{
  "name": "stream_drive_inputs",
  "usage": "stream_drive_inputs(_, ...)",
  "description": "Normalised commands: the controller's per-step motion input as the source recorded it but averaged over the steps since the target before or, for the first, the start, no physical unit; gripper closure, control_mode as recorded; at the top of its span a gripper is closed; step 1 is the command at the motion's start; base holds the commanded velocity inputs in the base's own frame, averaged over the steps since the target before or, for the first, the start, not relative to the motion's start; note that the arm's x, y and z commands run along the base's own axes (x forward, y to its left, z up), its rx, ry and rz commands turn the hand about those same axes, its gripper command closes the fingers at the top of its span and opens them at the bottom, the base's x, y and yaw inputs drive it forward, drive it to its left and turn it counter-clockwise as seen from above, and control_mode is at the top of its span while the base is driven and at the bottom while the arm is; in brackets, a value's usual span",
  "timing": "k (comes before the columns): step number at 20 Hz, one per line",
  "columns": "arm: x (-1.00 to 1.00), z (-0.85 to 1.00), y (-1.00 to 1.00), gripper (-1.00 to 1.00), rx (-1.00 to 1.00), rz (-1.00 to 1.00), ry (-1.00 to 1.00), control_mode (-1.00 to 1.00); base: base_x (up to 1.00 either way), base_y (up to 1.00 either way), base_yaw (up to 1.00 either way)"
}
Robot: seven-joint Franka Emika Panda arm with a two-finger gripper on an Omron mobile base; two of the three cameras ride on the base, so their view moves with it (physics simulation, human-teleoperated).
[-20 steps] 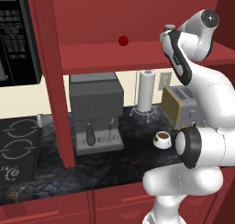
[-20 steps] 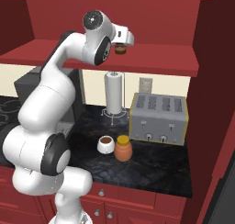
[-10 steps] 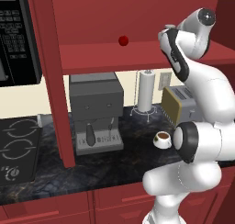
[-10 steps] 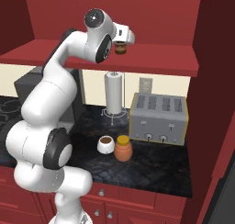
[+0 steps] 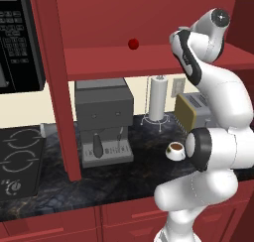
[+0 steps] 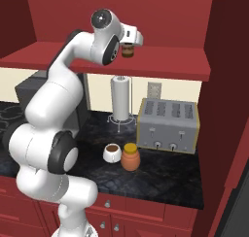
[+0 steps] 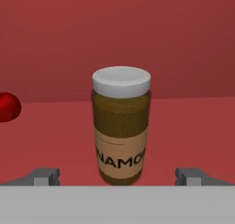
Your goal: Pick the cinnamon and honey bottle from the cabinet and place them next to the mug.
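The cinnamon, a slim brown jar with a pale cap, stands upright on the red shelf board of the cabinet. My gripper is open, its fingertips spread wider than the jar, which stands just ahead between them. From the right base view the hand hovers at the cinnamon. On the counter below, the orange honey bottle stands right beside the white mug. The left base view shows the mug past my arm.
A small red ball rests on the same shelf, left of the jar. On the counter are a toaster, a paper towel roll and a grey coffee machine. The cabinet's thick post stands at the left.
The hand has edged a little further in over the shelf toward the cinnamon. The fingers stay open; honey bottle and mug have not moved.
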Motion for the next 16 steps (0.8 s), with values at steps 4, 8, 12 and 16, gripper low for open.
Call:
stream_drive_inputs(4,0.12,-0.01,0.0,-1.0,0.0,0.0,0.0,-1.0,0.0,0.0,0.0)
stream_drive_inputs(8,0.14,-0.06,0.0,-1.0,0.0,0.0,0.0,-1.0,0.0,0.0,0.0)
stream_drive_inputs(12,0.15,-0.06,0.0,-1.0,0.0,0.0,0.0,-1.0,0.0,0.0,0.0)
stream_drive_inputs(16,0.15,-0.05,0.0,-1.0,0.0,0.0,0.0,-1.0,0.0,0.0,0.0)
